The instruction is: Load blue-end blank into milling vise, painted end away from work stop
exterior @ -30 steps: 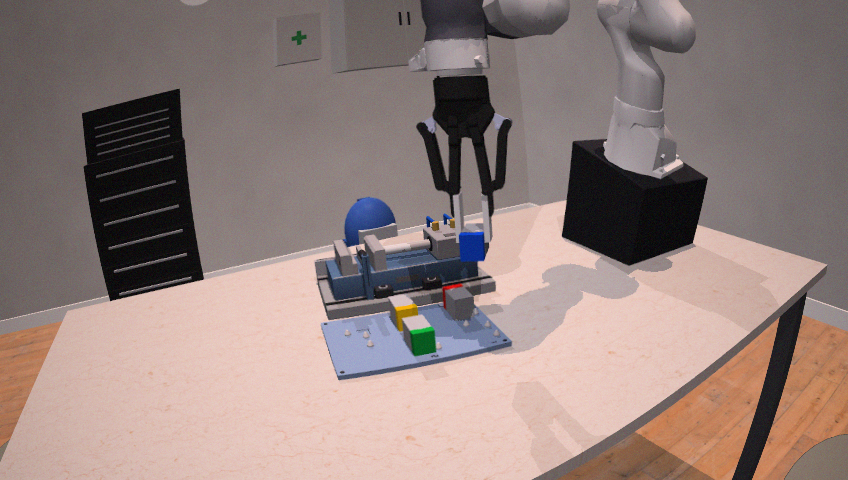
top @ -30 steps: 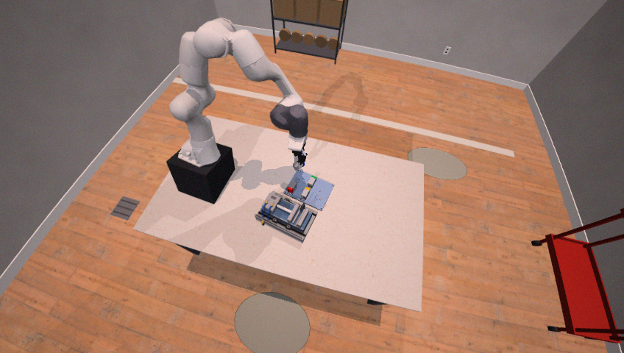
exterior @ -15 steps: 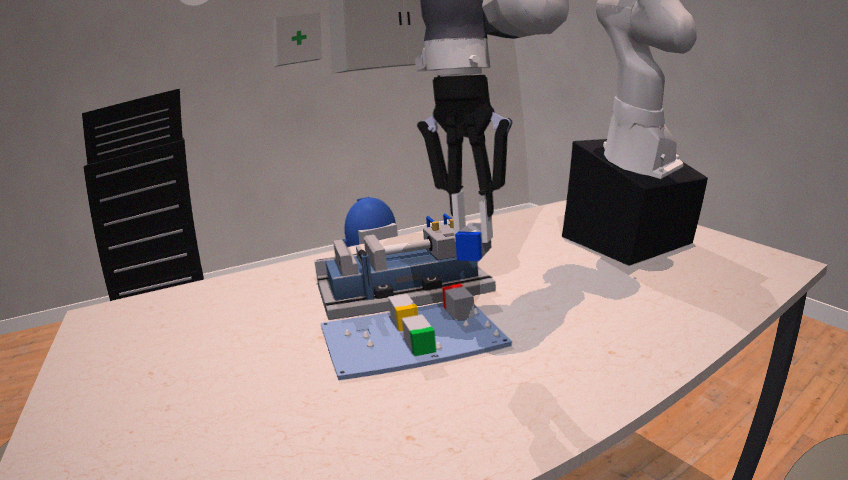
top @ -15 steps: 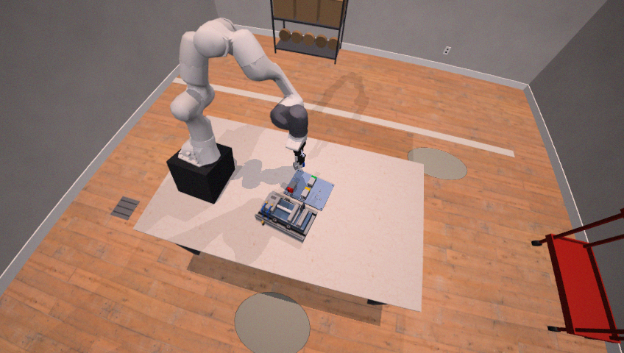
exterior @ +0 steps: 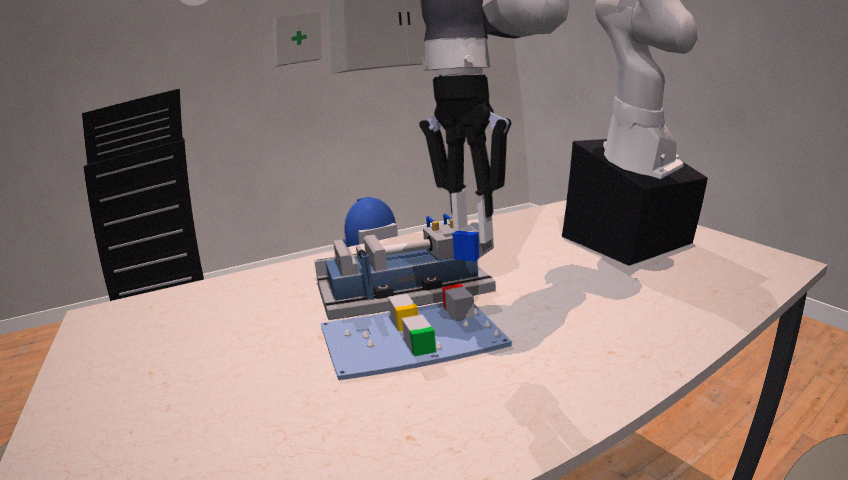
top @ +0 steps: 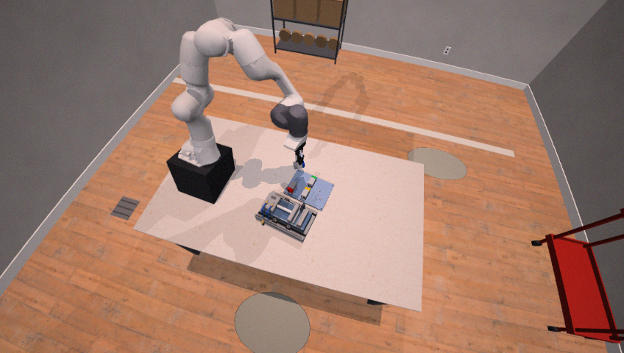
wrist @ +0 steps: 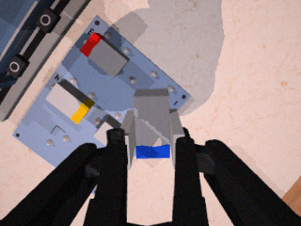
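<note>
Between the hand's (top: 299, 165) (exterior: 473, 237) (wrist: 151, 137) fingers, the grey blank (exterior: 465, 245) (wrist: 151, 123) shows a bright blue end

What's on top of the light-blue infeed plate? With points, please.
Three grey blocks, ends painted red (top: 290, 190) (exterior: 452, 289) (wrist: 90, 44), yellow (top: 307, 188) (exterior: 406, 315) (wrist: 83, 111) and green (top: 313, 176) (exterior: 423, 341), plus small pale cone-shaped pegs (exterior: 370, 343) (wrist: 133, 80). Whatever lies directly beneath each block is covered.
</note>
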Robot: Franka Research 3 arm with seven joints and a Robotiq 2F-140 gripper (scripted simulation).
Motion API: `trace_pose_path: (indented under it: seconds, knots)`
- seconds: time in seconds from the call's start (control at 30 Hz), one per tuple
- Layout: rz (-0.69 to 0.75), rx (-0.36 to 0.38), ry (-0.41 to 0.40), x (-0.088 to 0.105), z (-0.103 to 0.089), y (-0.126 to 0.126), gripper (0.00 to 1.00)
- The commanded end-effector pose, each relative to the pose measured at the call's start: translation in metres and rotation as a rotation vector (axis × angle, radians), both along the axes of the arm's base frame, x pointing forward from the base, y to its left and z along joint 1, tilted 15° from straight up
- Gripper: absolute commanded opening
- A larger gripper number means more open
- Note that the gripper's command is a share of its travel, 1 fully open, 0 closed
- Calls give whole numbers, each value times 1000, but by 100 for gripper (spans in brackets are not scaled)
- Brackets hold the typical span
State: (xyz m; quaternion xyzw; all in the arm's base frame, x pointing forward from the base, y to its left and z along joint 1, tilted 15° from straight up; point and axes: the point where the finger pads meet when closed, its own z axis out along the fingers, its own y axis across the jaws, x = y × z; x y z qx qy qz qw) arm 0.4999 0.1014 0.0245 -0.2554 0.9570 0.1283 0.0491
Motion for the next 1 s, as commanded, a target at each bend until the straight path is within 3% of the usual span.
trace_pose_path:
  seconds: [0.0, 0.3, 0.43, 0.83, 0.97]
  knots:
    - [-117, -8, 35, 1, 2, 0, 0]
    - [-96, -5, 30, 0, 0, 1, 0]
    - [-210, -9, 60, 1, 2, 0, 0]
    - [-210, -9, 60, 1, 2, 0, 0]
    - [-354, -2, 102, -1, 0, 1, 0]
